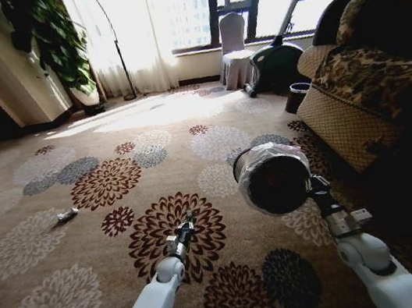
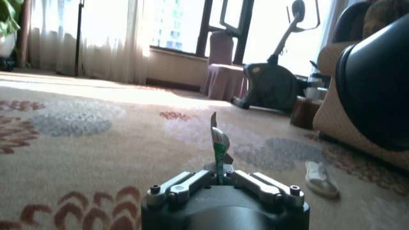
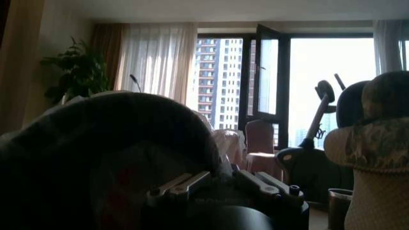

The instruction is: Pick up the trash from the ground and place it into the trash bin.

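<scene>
Your left gripper (image 1: pixel 188 222) sits low centre in the head view, over the dark red flower on the patterned carpet (image 1: pixel 188 141). Its jaws are pressed together on a thin green wrapper (image 2: pixel 219 146), which stands upright out of them in the left wrist view.

Your right gripper (image 1: pixel 311 181) is at centre right of the head view, and it holds the trash bin (image 1: pixel 274 178) by its rim. The bin is lifted off the floor and tipped on its side, so you look into its dark mouth, with the shiny clear liner bunched round the edge. In the right wrist view the bin's black wall (image 3: pixel 115 143) bulges across the lower left, touching the jaws, which are clamped on the rim.

The bin hangs just to the right of the left gripper, with a gap between them.

At the left edge of the head view, a small pale scrap of trash (image 1: pixel 67 215) lies on the carpet, well apart from both grippers. In the lower right of the left wrist view, another white piece (image 2: pixel 320 178) lies flat on the carpet, near the base of the sofa (image 1: pixel 369 87).
</scene>
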### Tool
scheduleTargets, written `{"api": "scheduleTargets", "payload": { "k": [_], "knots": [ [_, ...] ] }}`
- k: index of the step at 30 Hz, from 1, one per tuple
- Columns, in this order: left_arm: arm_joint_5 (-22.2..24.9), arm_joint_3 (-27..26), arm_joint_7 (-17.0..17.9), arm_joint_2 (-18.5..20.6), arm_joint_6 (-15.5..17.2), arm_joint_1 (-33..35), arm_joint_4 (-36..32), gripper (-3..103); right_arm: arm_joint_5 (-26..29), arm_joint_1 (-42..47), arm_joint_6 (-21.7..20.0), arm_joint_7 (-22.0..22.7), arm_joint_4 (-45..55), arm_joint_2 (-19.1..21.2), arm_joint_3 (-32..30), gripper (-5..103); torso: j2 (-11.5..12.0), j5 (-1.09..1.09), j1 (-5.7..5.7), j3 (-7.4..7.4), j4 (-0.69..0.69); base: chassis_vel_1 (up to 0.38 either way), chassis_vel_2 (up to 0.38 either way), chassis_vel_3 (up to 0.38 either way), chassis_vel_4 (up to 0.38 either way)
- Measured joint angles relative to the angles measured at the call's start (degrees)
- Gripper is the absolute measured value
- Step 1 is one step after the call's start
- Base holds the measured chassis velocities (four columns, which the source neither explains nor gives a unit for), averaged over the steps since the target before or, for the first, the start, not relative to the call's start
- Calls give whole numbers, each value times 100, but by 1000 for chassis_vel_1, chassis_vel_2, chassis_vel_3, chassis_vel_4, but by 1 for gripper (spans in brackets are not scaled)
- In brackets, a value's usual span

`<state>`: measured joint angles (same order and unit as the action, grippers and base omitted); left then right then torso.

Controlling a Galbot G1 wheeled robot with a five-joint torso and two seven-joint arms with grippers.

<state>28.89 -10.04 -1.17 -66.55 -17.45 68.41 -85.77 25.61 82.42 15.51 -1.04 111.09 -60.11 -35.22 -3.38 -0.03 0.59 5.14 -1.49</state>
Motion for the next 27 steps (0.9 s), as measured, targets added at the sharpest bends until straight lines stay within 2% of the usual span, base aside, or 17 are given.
{"api": "scheduleTargets", "payload": {
  "k": [1,2,3,6,7,9,10,11,12,13,15,17,22,27],
  "knots": [
    [105,-165,-113,128,-264,178,-287,0,0,0,0,0,0,0,0,0,0,6,0,0,0,0,0,0,0],
    [190,-267,-212,208,-393,269,-460,0,0,0,0,0,0,0,0,0,0,6,0,0,0,0,0,0,0],
    [383,-392,-444,342,-573,353,-755,0,0,0,0,0,0,0,0,0,0,2,0,0,-1,0,0,0,0],
    [677,-443,-796,504,-675,331,-1145,0,0,0,0,0,0,0,0,0,0,4,0,0,0,0,0,0,0],
    [994,-437,-1125,628,-687,262,-1466,0,0,0,0,-1,0,0,0,0,0,2,0,0,3,0,0,0,0],
    [1596,-424,-1684,816,-591,185,-2054,0,0,0,0,0,0,0,0,0,0,5,0,0,5,0,0,0,0],
    [1596,-424,-1684,816,-591,185,-2054,0,0,0,0,0,0,0,0,0,0,5,0,0,5,0,0,0,0],
    [1773,-424,-1837,862,-539,170,-2202,0,0,0,0,0,0,0,0,0,0,5,0,0,5,0,0,0,0],
    [2154,-428,-2183,964,-381,136,-2512,0,0,0,0,0,0,0,0,0,0,4,0,0,3,0,0,0,0],
    [2154,-428,-2183,964,-381,136,-2512,0,0,0,0,0,0,0,0,0,0,4,0,0,3,0,0,0,0],
    [2620,-409,-2716,1165,-157,9,-2881,0,0,0,0,-1,0,0,0,0,0,3,0,0,1,0,0,0,0],
    [2771,-384,-3072,1350,16,-109,-3091,0,0,0,0,-1,0,0,0,0,0,3,0,0,2,0,0,0,0],
    [2788,-410,-3193,1435,76,-169,-3267,0,0,0,0,0,0,0,0,0,0,4,0,1,2,0,0,0,0],
    [2464,-506,-2942,1245,-46,-175,-3210,0,0,0,0,0,0,0,0,0,0,2,0,1,1,0,0,0,0]
  ]
}}
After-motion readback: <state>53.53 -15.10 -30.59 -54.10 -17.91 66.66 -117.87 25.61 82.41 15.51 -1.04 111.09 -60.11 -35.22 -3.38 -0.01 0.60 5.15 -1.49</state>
